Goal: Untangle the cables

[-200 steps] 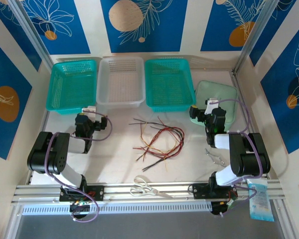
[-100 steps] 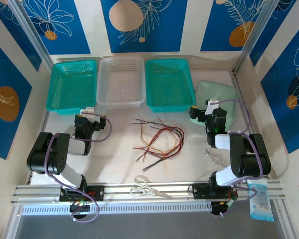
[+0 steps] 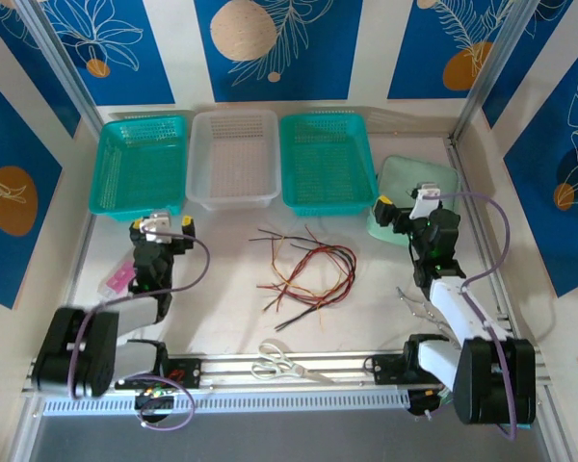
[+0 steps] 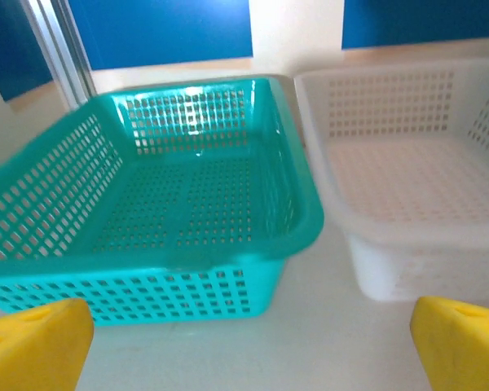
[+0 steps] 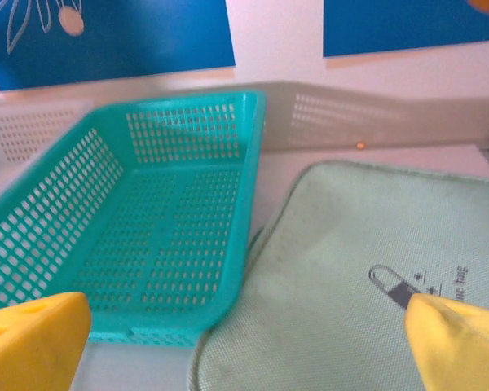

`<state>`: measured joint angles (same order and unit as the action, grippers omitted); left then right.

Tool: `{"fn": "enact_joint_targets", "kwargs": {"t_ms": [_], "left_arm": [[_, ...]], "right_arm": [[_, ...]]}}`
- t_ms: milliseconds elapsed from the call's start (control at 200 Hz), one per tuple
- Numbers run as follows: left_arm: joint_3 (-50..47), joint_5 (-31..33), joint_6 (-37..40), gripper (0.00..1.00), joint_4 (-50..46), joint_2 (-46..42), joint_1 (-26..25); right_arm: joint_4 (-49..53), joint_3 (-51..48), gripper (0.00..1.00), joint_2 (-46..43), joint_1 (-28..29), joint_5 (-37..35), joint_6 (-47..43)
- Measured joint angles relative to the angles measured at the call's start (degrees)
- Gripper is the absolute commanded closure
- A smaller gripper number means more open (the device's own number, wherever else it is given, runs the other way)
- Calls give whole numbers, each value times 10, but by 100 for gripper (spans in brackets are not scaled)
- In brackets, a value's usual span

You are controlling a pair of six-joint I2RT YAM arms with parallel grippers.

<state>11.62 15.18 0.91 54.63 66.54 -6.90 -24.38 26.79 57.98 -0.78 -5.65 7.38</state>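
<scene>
Cables (image 3: 306, 272) tangled; long axis left-right, looped end right.

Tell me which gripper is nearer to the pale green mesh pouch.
Right. The right gripper sits at the near-left edge of the pale green mesh pouch; the left gripper is across the table, before the left teal basket.

Only one bit of lettering: a short line of small dark print (image 5: 471, 279) on the pale green mesh pouch (image 5: 334, 269), seen in the right wrist view just right of the pouch's printed capsule-shaped icon (image 5: 389, 281). It sits sideways to the camera and is blurred; the end reads "bag", the start is unclear. In the top view the pouch is too small to show the print. Blue wall panels (image 3: 270, 38) carry leaf-and-circle artwork, no words or numbers readable.
</scene>
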Motion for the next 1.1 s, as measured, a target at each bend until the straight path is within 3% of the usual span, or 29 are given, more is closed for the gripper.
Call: {"fn": "enact_joint_targets", "kwargs": {"t_ms": [230, 460, 575, 690, 775, 965, 1101], "left_arm": [[135, -7, -61, 0, -314, -157, -3], [216, -59, -145, 0, -597, -172, -66], [234, -70, -200, 0, -700, -172, -99], [235, -79, -253, 4, -759, -173, -129], [232, -90, -287, 6, -779, -175, -143], [216, -118, -344, 8, -802, -181, -154], [197, -144, -367, 13, -804, -196, -155]], "right_arm": [[208, 78, 0, -92, 94, -83, 57], [390, 130, 0, -91, 264, -107, 65], [459, 169, 6, -47, 351, -101, 76], [492, 198, 23, 14, 417, -78, 90], [507, 223, 27, 79, 448, -58, 103], [508, 278, 39, 218, 478, -22, 114], [468, 288, 53, 291, 480, 14, 92]]}}
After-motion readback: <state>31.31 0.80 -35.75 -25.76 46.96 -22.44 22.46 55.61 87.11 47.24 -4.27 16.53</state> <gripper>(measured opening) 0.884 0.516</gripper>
